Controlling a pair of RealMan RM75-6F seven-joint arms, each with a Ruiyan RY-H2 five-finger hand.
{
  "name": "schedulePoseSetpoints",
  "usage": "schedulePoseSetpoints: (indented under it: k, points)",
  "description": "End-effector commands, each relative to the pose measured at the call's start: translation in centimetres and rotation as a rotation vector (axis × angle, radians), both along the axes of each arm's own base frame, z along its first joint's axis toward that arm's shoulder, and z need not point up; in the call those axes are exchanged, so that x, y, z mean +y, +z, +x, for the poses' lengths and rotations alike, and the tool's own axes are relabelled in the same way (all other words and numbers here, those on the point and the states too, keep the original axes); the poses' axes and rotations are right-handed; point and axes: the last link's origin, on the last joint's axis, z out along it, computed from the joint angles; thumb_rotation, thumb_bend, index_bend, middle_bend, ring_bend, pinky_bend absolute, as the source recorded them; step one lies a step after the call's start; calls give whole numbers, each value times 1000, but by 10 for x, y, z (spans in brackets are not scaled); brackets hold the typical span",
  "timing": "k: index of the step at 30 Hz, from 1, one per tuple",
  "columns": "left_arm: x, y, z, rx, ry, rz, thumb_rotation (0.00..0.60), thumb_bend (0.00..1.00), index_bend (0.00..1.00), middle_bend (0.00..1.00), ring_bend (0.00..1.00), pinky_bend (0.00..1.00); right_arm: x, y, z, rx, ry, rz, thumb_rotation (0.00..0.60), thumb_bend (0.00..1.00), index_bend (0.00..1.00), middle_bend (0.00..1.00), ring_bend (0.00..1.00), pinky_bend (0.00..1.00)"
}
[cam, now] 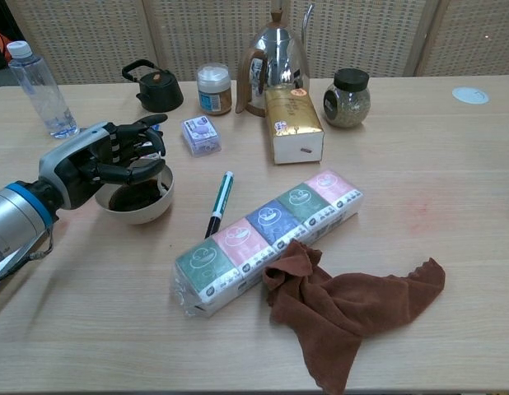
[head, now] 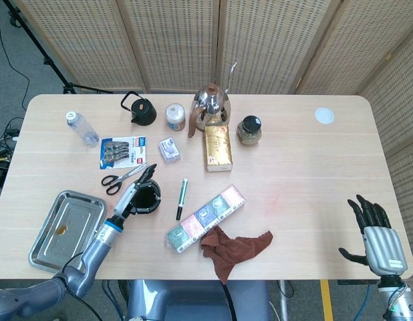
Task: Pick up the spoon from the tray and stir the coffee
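Note:
A cream bowl [cam: 145, 215] of dark coffee [cam: 133, 198] stands left of centre, seen from above as the bowl [head: 150, 200]. My left hand [cam: 107, 159] hovers over it with fingers curled and holds a white spoon [cam: 162, 188], whose tip dips into the coffee at the bowl's right side. From the head camera the left hand [head: 135, 194] covers the spoon. The steel tray [head: 65, 227] lies at the front left with only a brown smear in it. My right hand [head: 376, 238] hangs open over the table's front right corner, holding nothing.
A pen [cam: 220, 203] lies just right of the bowl, then a row of tissue packs [cam: 267, 239] and a brown cloth [cam: 345, 309]. Scissors [head: 123, 178] lie behind the bowl. A water bottle [cam: 39, 86], black teapot [cam: 156, 86], steel kettle [cam: 275, 58], gold box [cam: 293, 123] and jars stand at the back.

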Motion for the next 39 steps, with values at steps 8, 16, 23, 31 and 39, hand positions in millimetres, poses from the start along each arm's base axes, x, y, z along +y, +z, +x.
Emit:
schedulePoseSetpoints:
  k: [8,16,23,31,39]
  points:
    - [2,9,-18,-1,60,-19,600,420,640,0,0,0,0,0,0,1,0,2,600,0,0,0,0,0]
    - [14,9,-9,-2,45,2,600,420,640,0,0,0,0,-1,-1,2,-3,4,600,0,0,0,0,0]
    - [20,3,8,5,14,3,600,419,640,0,0,0,-1,0,-1,0,-5,0,600,0,0,0,0,0]
    - [9,-5,15,11,-11,-34,600,419,640,0,0,0,-2,1,-1,-2,-4,-1,600,0,0,0,0,0]
    - [1,2,4,16,-23,-55,600,419,640,0,0,0,-2,0,0,-3,-2,3,600,0,0,0,0,0]
